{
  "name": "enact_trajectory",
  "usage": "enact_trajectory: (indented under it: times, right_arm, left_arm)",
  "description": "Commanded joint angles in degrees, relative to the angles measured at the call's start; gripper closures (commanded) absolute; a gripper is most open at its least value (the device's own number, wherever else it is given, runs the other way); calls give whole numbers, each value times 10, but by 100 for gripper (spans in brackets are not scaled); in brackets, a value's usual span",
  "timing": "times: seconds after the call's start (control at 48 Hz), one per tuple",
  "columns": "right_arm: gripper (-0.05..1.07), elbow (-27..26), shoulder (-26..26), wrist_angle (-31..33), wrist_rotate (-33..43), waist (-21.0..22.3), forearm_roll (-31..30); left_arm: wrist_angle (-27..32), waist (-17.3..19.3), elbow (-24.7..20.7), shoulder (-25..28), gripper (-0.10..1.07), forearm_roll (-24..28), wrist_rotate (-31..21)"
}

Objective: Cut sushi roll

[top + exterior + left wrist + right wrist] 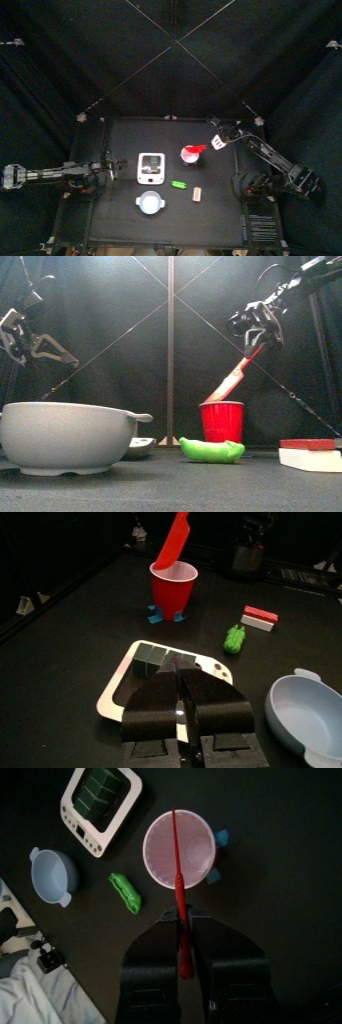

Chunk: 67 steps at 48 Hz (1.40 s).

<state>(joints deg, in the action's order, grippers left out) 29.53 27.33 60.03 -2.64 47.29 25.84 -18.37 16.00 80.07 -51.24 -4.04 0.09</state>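
The sushi roll (162, 662) is a small dark piece lying on the white board (123, 684), just beyond my left gripper (185, 677). Its jaws stand open by a narrow gap with nothing between them. In the top view the sushi roll (151, 162) is at mid-table. My right gripper (181, 918) is shut on the red handle of a knife (179, 888). It holds the knife (235, 374) slanting down, tip at the mouth of the red cup (222, 421). From above, the right gripper (214, 138) hangs just right of the red cup (191, 153).
A pale blue bowl (150, 204) stands near the table's front. A bright green piece (177, 184) and a pinkish-orange block (195, 192) lie right of the board. In the front view the bowl (67, 436) looms large at the left.
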Motion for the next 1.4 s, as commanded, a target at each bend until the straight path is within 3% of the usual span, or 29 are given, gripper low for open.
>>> enact_trajectory:
  times: [0.0, 0.229, 0.417, 0.75, 0.854, 0.958, 1.146, 1.375]
  right_arm:
    - [72, 4, 38, -32, -4, 3, -6]
    - [72, 73, 118, -188, -7, -36, -4]
    - [72, 147, 144, -374, -12, -134, -18]
    - [72, 230, 127, -650, -5, -303, -136]
    - [72, 241, 112, -726, -5, -329, -172]
    - [72, 239, 80, -791, -4, -347, -195]
    - [72, 229, 5, -848, -5, -359, -219]
    - [72, 194, -111, -901, -6, -369, -234]
  left_arm:
    - [-5, 2, -9, 1, 65, -1, 0]
    - [-27, 1, -22, 1, 65, 4, 1]
    - [-61, -4, -37, 2, 65, 14, 1]
    - [-109, -21, -47, 1, 62, 24, 0]
    - [-109, -19, -60, 1, 54, 35, 2]
    - [-109, -13, -76, 2, 37, 62, 2]
    - [-109, 5, -78, 2, 13, 105, 2]
    - [-116, 13, -60, 5, 11, 120, 3]
